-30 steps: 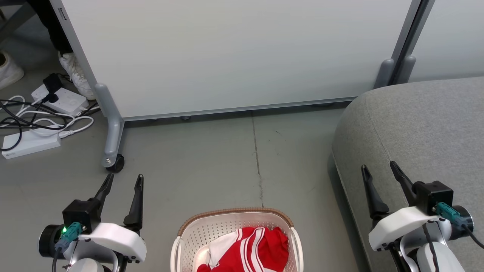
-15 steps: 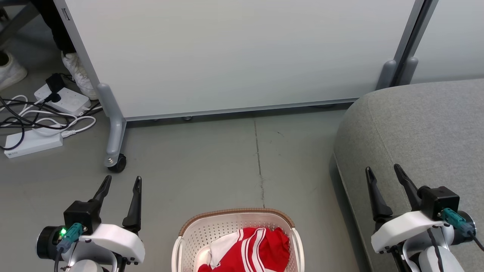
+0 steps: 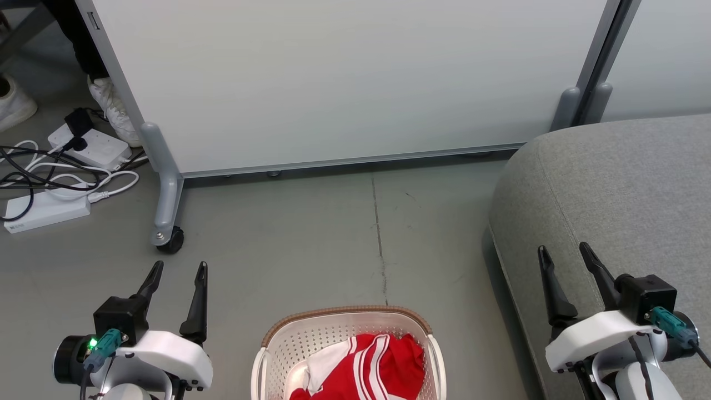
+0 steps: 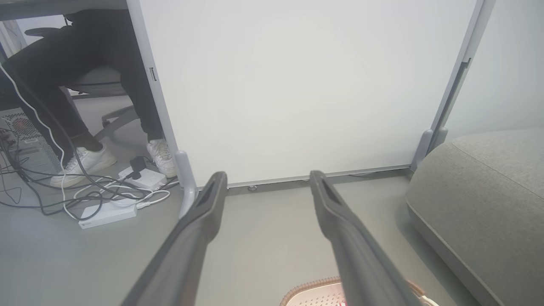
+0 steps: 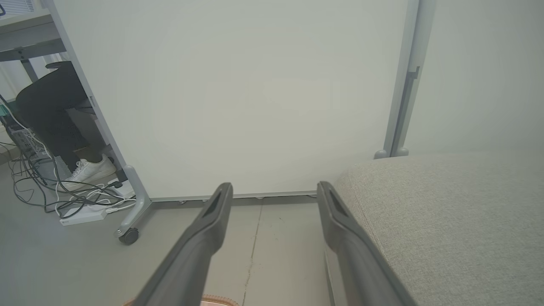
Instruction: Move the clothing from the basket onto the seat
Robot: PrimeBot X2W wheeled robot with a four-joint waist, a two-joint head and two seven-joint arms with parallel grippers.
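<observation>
The clothing lies bunched in the basket, which stands on the floor at the bottom middle of the head view, between the two arms. What shows is red fabric with white stripes and a white panel, heaped toward the basket's right side, so part of the perforated wall on the left is bare. The near half of the basket is cut off by the frame, and how many garments are in the heap cannot be told.

The fabric looks soft, light and limp. It will likely sag and trail once lifted, and a loose end could drag over the brown rim or pull a second piece up with it. Smooth sports cloth may also slip out of a thin pinch. The best hold seems to be the raised, crumpled ridge by the stripes at the top of the heap, taken as a thick fold and not by a single edge.

The left gripper hangs over the floor to the left of the basket, its jaws spread wide and holding nothing. The right gripper hangs over the near edge of the seat, its jaws also wide and bare. The seat stands just right of the basket, and its broad grey top gives plenty of room.
</observation>
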